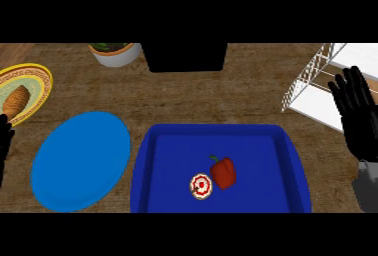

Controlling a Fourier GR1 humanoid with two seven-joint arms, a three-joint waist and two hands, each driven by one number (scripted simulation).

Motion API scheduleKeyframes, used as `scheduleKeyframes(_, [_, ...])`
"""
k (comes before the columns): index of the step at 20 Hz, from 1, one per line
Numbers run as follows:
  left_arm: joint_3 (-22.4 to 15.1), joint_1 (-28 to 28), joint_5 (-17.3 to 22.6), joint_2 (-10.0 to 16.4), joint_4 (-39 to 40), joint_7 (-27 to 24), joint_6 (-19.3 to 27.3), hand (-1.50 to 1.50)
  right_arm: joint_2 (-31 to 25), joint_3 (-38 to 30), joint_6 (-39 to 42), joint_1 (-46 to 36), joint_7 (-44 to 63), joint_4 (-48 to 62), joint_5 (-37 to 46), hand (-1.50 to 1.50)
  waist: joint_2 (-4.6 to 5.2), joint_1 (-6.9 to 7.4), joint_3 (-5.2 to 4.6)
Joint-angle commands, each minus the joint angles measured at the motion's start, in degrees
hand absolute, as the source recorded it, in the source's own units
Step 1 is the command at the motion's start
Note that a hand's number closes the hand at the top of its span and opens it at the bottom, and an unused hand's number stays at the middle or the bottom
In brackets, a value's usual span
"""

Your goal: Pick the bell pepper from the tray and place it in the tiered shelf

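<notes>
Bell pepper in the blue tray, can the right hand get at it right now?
Probably yes. The bell pepper lies uncovered in the tray, the open right hand shows at the view's right, and only the tray's wall lies between them.

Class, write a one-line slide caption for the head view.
Red bell pepper lies in the blue tray, right hand open near the white shelf.

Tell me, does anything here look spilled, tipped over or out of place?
Nothing stands out. The bell pepper lies inside the blue tray, beside a round red-and-white item, and nothing has spilled onto the counter.
</notes>
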Motion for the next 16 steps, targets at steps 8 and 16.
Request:
scheduleKeyframes(8, [-7.96,-1.14,7.23,-11.70,-0.57,12.80,-5.52,0.00,-15.00,2.33,-6.05,10.83,2.87,0.78,24.24,1.50,1.76,-0.52,-0.26])
scheduleKeyframes(16, [-9.66,-5.56,6.06,-16.01,1.35,17.73,-5.19,0.00,-9.98,4.82,3.04,16.58,-4.21,-4.68,19.02,-1.50,0.94,1.25,0.15])
